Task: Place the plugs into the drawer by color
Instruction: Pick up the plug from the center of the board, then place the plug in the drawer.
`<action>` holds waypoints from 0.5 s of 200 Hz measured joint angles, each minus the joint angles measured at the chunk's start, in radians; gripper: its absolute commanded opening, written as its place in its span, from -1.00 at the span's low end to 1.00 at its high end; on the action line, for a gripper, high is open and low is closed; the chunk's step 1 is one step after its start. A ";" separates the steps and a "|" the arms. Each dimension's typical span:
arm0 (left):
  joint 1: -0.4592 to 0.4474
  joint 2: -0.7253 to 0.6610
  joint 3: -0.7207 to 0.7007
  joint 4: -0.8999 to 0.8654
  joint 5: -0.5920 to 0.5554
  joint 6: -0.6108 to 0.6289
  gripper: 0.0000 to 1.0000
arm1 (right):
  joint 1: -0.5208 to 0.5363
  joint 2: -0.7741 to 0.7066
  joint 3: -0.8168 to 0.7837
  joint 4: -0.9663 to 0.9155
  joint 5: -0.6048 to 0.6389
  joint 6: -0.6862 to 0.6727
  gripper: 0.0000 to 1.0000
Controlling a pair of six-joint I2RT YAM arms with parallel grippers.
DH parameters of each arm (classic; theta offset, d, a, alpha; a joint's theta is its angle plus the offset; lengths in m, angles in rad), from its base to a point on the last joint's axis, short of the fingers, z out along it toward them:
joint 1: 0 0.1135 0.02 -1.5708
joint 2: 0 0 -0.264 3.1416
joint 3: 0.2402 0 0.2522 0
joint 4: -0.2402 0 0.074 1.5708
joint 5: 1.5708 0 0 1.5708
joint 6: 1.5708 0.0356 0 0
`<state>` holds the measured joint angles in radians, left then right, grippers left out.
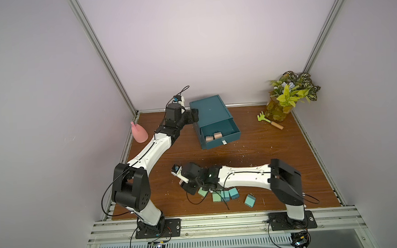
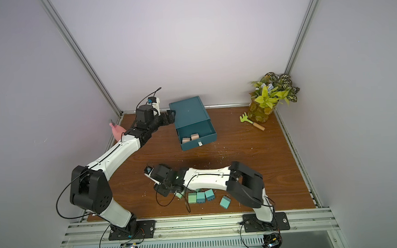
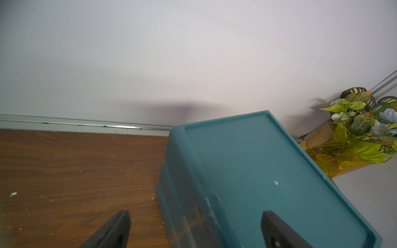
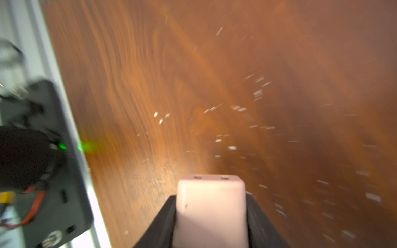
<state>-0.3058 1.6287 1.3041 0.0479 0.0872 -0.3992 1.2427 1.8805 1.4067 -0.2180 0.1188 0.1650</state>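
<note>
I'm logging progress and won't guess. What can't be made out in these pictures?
- Both top views: the right arm covers some loose plugs; their count is unsure.
- Top views: the open drawer hides what is under it.
- Right wrist view: motion blur smears the table; the bottom edge cuts off the pink plug in the right gripper.
- Left wrist view: the bottom edge cuts off the left gripper.

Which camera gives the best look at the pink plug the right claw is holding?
The right wrist view: the pink plug fills the foreground, clamped in the right gripper. In both top views the arm hides it; the left wrist view misses it.
</note>
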 measured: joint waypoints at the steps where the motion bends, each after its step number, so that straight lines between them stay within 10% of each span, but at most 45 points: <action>1: 0.000 0.000 0.000 0.000 0.000 0.000 0.83 | -0.003 -0.006 -0.001 -0.001 0.002 0.000 -0.14; 49: 0.006 0.000 0.000 0.001 0.000 0.002 0.82 | -0.233 -0.344 0.005 -0.103 0.158 -0.030 -0.13; 100: 0.006 0.003 0.000 0.009 0.004 -0.001 0.82 | -0.455 -0.306 0.163 -0.229 0.199 -0.057 -0.14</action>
<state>-0.2996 1.6318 1.3041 0.0566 0.0914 -0.4000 0.7879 1.5742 1.5692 -0.4473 0.3180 0.1078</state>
